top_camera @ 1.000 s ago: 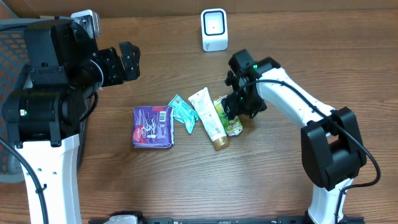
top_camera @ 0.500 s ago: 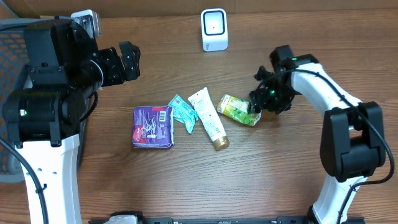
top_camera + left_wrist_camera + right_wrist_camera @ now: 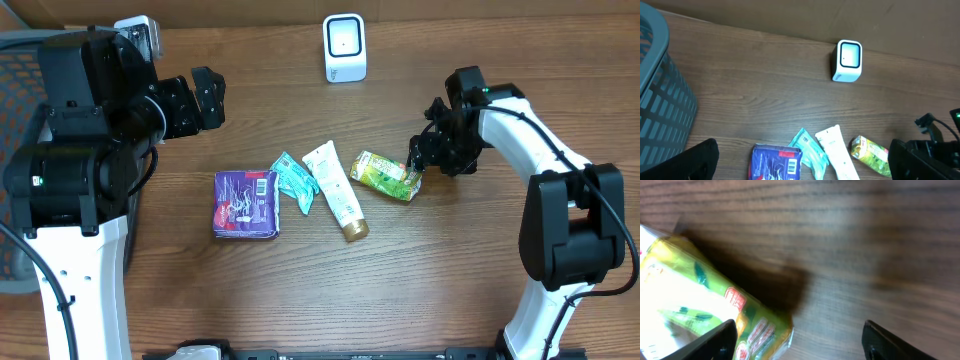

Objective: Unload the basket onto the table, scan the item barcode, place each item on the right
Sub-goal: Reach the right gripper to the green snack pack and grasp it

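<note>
Left gripper (image 3: 197,100): spread wide, empty, far left.
Right gripper (image 3: 424,160): jaws apart, beside green-yellow foil packet (image 3: 385,174), at its right end.
White box-shaped scanner (image 3: 344,47): far centre; outside right wrist view.

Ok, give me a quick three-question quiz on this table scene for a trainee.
1. True or false: the right claw is open, at one end of the green foil pouch.
2. Which item lies furthest left in the overhead view? A white plastic tube; B purple rectangular packet; C teal sachet.
3. How many items lie on the wooden table besides the white box-shaped scanner?
Key: 1 true; 2 B; 3 four.
</note>
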Controlling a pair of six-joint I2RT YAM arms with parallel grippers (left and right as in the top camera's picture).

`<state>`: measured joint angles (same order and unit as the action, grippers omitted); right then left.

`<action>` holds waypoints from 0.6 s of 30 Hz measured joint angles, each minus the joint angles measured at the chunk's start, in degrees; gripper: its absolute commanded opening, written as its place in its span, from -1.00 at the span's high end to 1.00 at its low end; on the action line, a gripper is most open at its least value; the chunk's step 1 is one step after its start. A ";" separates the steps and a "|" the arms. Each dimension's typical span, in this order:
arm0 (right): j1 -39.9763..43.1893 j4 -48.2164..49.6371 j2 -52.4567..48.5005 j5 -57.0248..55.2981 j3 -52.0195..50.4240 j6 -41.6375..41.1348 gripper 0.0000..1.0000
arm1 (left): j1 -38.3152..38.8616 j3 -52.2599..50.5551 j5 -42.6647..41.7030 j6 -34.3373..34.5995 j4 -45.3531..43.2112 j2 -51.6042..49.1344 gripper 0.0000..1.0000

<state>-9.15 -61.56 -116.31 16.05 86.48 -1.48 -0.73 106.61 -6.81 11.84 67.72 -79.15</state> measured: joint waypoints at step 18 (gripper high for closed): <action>-16.35 2.05 -0.22 -13.81 0.79 17.73 -1.00 | 0.00 0.00 0.00 0.00 0.00 0.00 -0.99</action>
<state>-25.50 -59.51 -116.53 2.24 87.26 16.25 -0.73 106.61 -6.81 11.84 67.72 -79.15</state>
